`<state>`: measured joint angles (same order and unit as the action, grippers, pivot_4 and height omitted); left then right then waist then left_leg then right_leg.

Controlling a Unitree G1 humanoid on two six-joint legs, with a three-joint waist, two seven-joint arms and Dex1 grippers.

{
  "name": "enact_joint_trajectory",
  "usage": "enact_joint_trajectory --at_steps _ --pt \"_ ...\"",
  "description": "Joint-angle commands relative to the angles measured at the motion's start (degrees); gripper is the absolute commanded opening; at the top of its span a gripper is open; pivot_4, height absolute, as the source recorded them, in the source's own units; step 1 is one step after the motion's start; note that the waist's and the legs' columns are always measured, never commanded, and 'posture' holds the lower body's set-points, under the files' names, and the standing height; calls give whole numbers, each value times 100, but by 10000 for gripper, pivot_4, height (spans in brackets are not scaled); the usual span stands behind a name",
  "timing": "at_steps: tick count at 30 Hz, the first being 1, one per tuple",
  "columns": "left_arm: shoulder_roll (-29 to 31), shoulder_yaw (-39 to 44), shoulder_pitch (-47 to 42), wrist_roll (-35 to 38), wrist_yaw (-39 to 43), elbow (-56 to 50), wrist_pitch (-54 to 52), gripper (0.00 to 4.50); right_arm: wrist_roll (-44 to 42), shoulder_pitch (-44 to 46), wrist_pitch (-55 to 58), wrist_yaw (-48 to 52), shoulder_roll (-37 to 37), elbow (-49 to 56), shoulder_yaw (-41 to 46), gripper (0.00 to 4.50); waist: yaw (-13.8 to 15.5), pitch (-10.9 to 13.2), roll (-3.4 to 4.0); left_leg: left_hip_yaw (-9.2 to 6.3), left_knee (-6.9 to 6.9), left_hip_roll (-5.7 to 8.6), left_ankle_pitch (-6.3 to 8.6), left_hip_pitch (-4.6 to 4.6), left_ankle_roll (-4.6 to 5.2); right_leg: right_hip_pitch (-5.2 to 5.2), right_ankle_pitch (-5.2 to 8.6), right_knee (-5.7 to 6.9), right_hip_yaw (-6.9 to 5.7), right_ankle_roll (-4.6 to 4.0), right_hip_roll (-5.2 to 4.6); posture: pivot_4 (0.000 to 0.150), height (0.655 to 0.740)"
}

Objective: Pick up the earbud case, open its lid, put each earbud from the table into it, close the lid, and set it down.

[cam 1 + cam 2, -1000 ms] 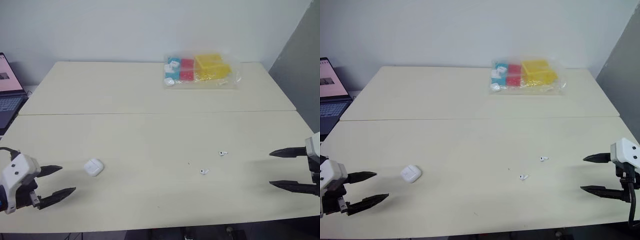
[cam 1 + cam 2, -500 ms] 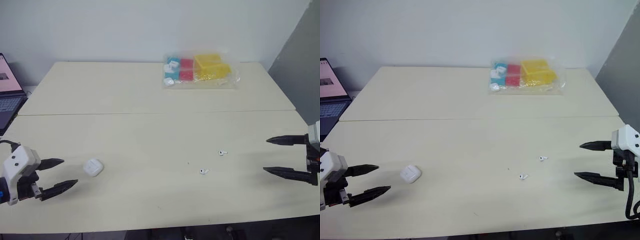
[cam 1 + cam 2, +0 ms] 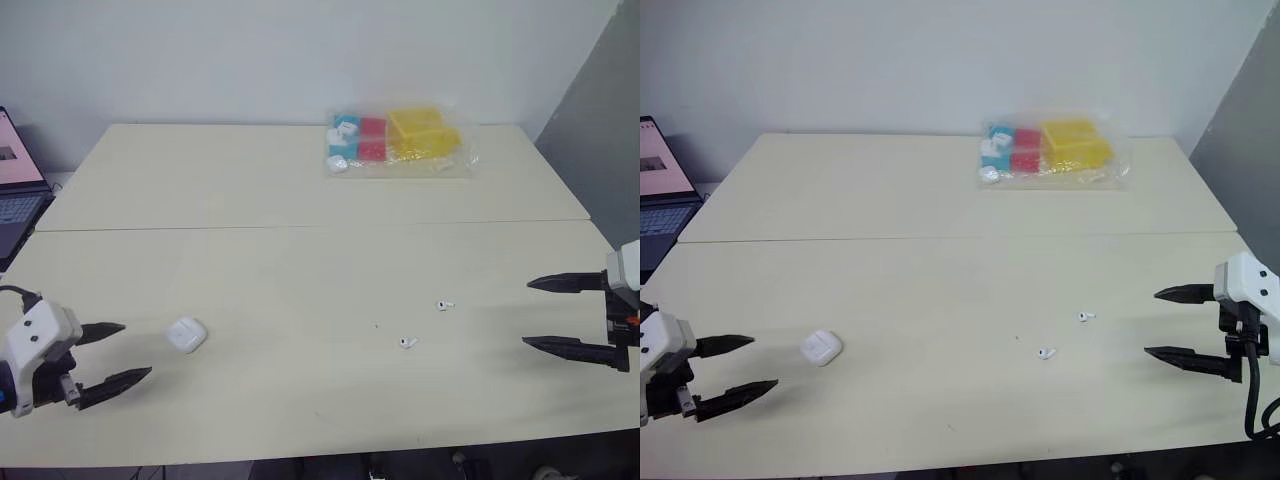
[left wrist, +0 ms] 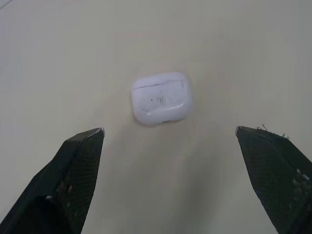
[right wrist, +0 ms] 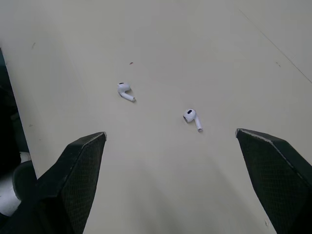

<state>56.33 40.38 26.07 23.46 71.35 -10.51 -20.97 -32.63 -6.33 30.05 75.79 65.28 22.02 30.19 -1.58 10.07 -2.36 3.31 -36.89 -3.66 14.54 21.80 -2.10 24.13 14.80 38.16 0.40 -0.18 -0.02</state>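
Earbud case (image 3: 186,335) sits untouched on the bench (image 3: 300,280), earbuds (image 3: 445,305) loose, left claw (image 3: 137,350) and right claw (image 3: 527,314) gaping empty

- Bright, even, diffuse indoor light across the whole scene.
- Table (image 3: 300,260): matte, pale, uniformly lit from edge to edge.
- Wall (image 3: 300,50): plain, evenly lit.
- Panel (image 3: 600,130) at right: noticeably darker than the wall.
- Case (image 4: 161,99): soft, faint shadow hugging its base; dull sheen on the top face, with fine scuffs visible in the left wrist view.
- Earbuds (image 5: 125,91) (image 5: 191,118): thin, short shadows tight against each stem.
- Bag (image 3: 400,140): small glints of glare on the clear plastic, colours inside well lit.
- Laptop (image 3: 15,170): screen glowing at the left edge.
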Motion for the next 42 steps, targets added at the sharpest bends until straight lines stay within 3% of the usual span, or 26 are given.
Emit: enact_joint_trajectory --at_steps 1,4,10,13,25,42 --pt "123 95 43 -87 -34 -20 -81 45000 -255 674 -4 -150 129 247 -322 44551 -7 0 1 0 -1 0 0 1 0 2 -2 1 0 -1 0 1500 7400" --pt "134 -7 36 -200 -66 45 -48 45000 -530 1311 208 -228 96 439 -804 44551 -13 0 1 -2 -2 -1 -1 -5 1 4 -7 6 8 -5 2 1500 7400" --pt "42 -687 -659 -308 -529 169 -206 45000 -620 3372 894 -754 -825 558 -2786 44551 -10 -2 -4 -3 -10 -3 -1 -3 1 13 -8 30 10 -11 6 1500 7400" --pt "-41 -867 -768 -304 -624 143 -219 45000 -640 3771 1098 -772 -1010 534 -3170 44551 3 -1 -3 -1 -9 -5 -1 3 1 27 0 49 21 -16 0 1500 7400" --pt "-448 -1756 -1514 -338 -1101 417 -323 45000 -658 4000 1031 -377 -1132 692 -3530 44551 5 -4 -7 -2 -17 -4 1 0 5 26 13 72 13 -10 -10 1500 7400" --pt "-304 -2368 -1856 -549 -894 1180 -83 45000 -556 4243 930 -350 -1323 612 -3719 44551 -7 -7 1 -4 -14 -5 0 -18 6 23 15 83 19 -15 -5 1500 7400"
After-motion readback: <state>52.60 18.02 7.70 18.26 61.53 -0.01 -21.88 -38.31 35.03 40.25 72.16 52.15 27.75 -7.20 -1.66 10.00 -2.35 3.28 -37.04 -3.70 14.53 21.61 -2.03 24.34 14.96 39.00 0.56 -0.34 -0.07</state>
